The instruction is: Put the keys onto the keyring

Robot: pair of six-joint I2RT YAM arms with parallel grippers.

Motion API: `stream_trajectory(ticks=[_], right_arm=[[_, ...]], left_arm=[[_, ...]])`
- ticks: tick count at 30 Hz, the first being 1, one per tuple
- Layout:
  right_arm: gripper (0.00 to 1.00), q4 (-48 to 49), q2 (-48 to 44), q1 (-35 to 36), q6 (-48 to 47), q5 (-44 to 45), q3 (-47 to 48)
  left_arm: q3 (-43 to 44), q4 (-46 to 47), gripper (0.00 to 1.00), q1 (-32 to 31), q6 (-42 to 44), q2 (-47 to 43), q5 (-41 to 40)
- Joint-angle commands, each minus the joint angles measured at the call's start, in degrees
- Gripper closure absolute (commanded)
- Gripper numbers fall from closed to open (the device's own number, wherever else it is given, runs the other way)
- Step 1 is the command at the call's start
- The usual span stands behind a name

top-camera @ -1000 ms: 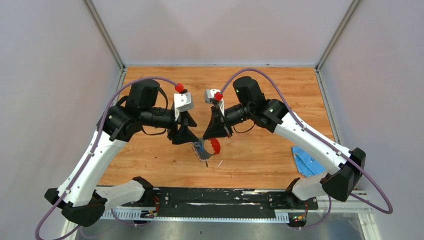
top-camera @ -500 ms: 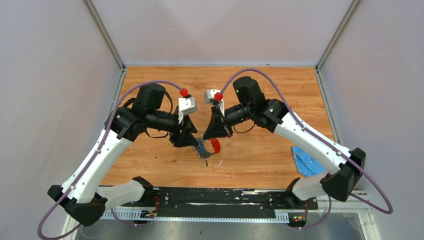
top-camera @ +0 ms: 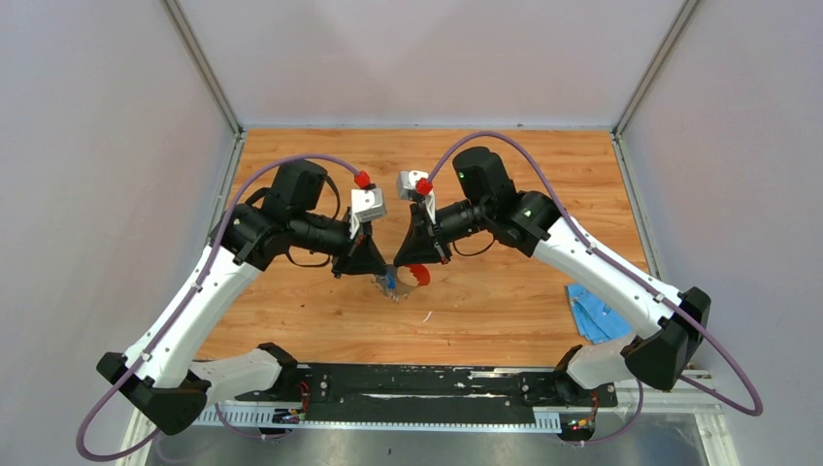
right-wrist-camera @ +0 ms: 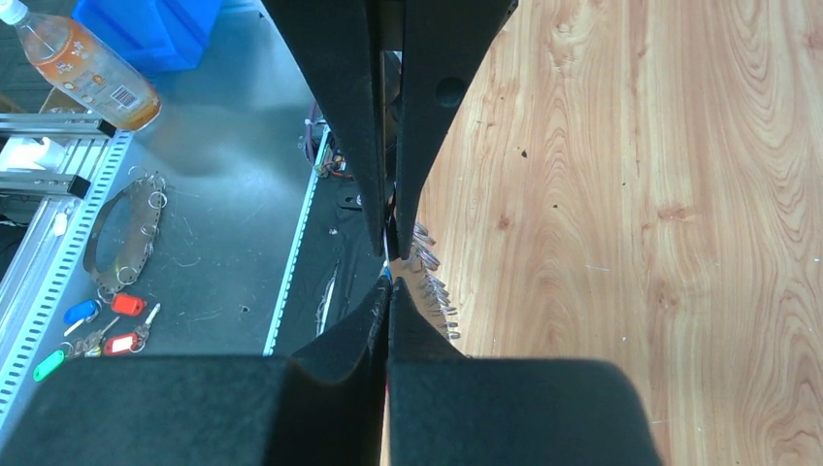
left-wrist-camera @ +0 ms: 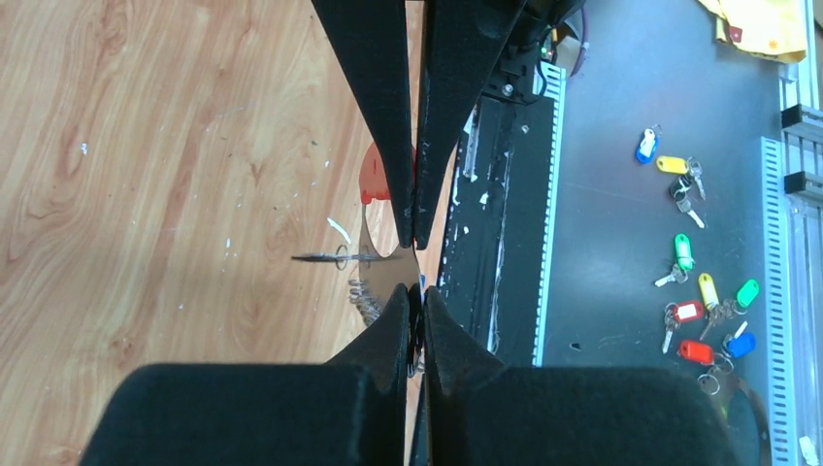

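The left jaws, wide a moment earlier, were closed tight beside the blue key (top-camera: 390, 282) at the keyring (top-camera: 419, 275), held off the desk (top-camera: 582, 175) by the shut right jaws; their catch was unclear, threading presumably begun.

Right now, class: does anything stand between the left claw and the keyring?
Nothing visible does. The left claw, shut, is close beside the keyring held by the right claw, with the blue-headed key at its tip.
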Motion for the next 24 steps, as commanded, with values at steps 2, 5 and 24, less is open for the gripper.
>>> stream_trajectory(ticks=[2,5,24], right_arm=[[0.95,-0.15,-0.97,0.54,0.41,-1.55,1.79],[0.55,0.46,-2.31,-0.59,0.52,0.49,0.71],[0.38,24.74,-4.68,-6.00,11.26,-10.62,-14.53]], left_arm=[[1.56,0.54,1.00,0.39,0.59,-0.78,-2.62],[3.23,0.54,1.00,0.42,0.52,-0.72,-2.53],[10.09,0.59,1.00,0.39,-1.04,0.35,1.97]])
